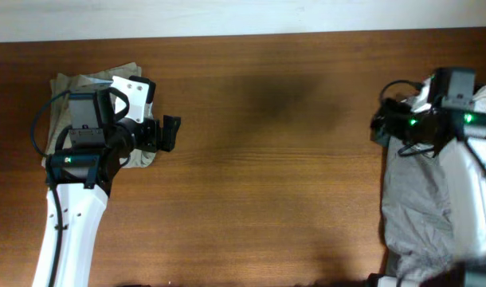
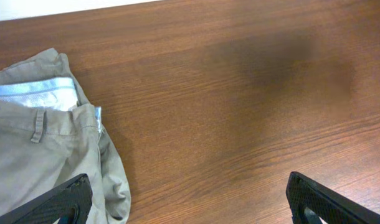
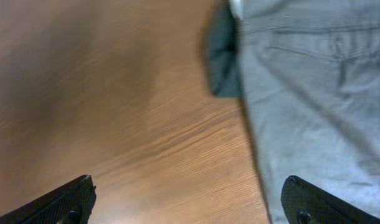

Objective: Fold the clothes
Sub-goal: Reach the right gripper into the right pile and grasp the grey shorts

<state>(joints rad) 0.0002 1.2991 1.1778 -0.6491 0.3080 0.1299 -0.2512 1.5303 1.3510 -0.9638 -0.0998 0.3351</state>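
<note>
**A:** Where are the clothes lying?

**B:** There are two pieces. The khaki trousers (image 1: 72,82) sit bunched at the upper left of the overhead frame, and the grey garment (image 1: 418,207) runs down the right edge.

**A:** And the hands?

**B:** The left hand (image 2: 190,199) has its fingers spread wide with nothing between them. It's above the bare surface (image 1: 267,159), just beside the trousers. The right hand (image 3: 187,202) is the same, wide apart and empty, by the grey cloth's edge.

**A:** How will the cloth handle?

**B:** Soft and light, I'd judge — it will droop and drag rather than hold a shape. On the khaki (probably the stiffer weave) the waistband (image 2: 34,93) and belt loop (image 2: 37,126) look firmest, so pinch there or at a hem corner. On the grey piece, take a seamed edge — not the loose middle.
</note>
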